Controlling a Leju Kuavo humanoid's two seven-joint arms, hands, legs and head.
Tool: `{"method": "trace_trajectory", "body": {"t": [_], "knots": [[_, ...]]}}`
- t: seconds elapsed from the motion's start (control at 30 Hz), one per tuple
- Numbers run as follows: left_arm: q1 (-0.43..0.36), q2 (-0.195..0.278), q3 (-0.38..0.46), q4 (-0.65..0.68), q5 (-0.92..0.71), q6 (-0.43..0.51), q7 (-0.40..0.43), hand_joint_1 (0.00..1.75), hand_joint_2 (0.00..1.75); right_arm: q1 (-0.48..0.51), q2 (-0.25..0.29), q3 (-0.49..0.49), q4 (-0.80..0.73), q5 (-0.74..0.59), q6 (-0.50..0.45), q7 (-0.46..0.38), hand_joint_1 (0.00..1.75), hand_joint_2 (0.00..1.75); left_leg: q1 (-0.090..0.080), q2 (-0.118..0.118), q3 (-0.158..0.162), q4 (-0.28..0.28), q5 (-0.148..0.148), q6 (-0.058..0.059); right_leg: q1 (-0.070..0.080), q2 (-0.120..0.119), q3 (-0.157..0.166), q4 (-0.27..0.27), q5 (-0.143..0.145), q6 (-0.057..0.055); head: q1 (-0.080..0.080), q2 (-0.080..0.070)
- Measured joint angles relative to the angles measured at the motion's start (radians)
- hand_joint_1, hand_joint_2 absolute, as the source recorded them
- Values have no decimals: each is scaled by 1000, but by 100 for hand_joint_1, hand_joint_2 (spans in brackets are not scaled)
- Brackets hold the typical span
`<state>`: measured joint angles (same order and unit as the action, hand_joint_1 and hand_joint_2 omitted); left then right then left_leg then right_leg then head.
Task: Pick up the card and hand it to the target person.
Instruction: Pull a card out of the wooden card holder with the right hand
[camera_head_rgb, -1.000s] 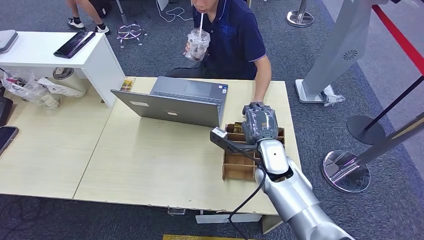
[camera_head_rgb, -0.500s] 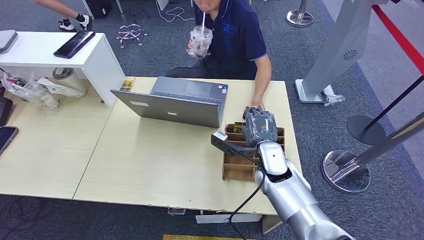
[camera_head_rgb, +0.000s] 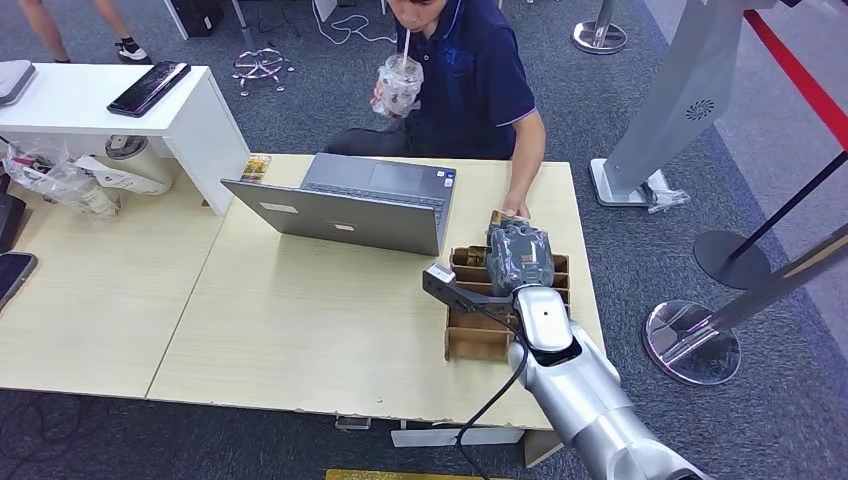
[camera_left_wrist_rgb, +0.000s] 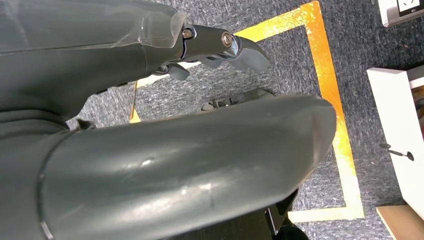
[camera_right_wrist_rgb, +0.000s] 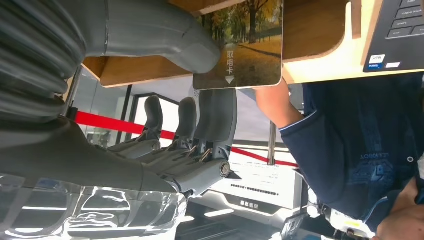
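Observation:
The card (camera_right_wrist_rgb: 245, 45), printed with autumn trees, is pinched between the thumb (camera_right_wrist_rgb: 165, 37) and a finger (camera_right_wrist_rgb: 217, 115) of my right hand (camera_head_rgb: 518, 258). This hand hovers over the far end of the wooden card holder (camera_head_rgb: 478, 340) on the table's right side. A corner of the card (camera_head_rgb: 508, 218) pokes out beyond the fingers. The target person (camera_head_rgb: 470, 80), in a dark blue shirt, sits behind the table drinking from a cup (camera_head_rgb: 398, 85), with one hand (camera_head_rgb: 516, 206) resting on the table just past the card. My left hand (camera_left_wrist_rgb: 175, 165) hangs over the carpet, holding nothing, fingers apart.
An open laptop (camera_head_rgb: 350, 205) stands left of the holder. A white side table (camera_head_rgb: 100, 110) with a phone (camera_head_rgb: 148, 88) is at the far left, with plastic bags (camera_head_rgb: 60, 180) under it. Stanchion bases (camera_head_rgb: 690, 345) and a grey kiosk foot (camera_head_rgb: 630, 180) stand to the right.
My right hand has lowered slightly over the holder, and the card's corner now shows beyond the fingers. A bystander at the far back has walked left.

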<state>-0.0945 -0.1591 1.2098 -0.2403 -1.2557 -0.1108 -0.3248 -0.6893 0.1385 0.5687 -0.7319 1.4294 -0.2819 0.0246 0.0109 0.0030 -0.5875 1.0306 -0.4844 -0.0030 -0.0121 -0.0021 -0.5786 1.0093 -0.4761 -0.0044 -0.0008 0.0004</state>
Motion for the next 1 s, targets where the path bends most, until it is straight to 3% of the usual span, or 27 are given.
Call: {"method": "trace_trajectory", "body": {"t": [0.13,0.33,0.57,1.0], "knots": [[0,0,-1,0,0,0,2,0,0,-1,3,0,7,1,0,-6,108,175,0,0,0,0,0,0,0,0,0,0,0,0,0,0],[0,0,-2,0,2,0,2,0,0,-1,9,0,13,4,0,-7,128,175,0,0,0,0,0,0,0,0,0,0,0,0,0,0],[0,0,-1,0,4,0,2,0,0,-3,13,0,13,5,-1,-9,167,175,0,0,0,0,0,0,0,0,0,0,0,0,0,0],[1,0,-1,0,12,0,2,0,0,8,11,0,-71,31,-26,6,168,175,0,0,0,0,0,0,0,0,0,0,0,0,0,0]]}}
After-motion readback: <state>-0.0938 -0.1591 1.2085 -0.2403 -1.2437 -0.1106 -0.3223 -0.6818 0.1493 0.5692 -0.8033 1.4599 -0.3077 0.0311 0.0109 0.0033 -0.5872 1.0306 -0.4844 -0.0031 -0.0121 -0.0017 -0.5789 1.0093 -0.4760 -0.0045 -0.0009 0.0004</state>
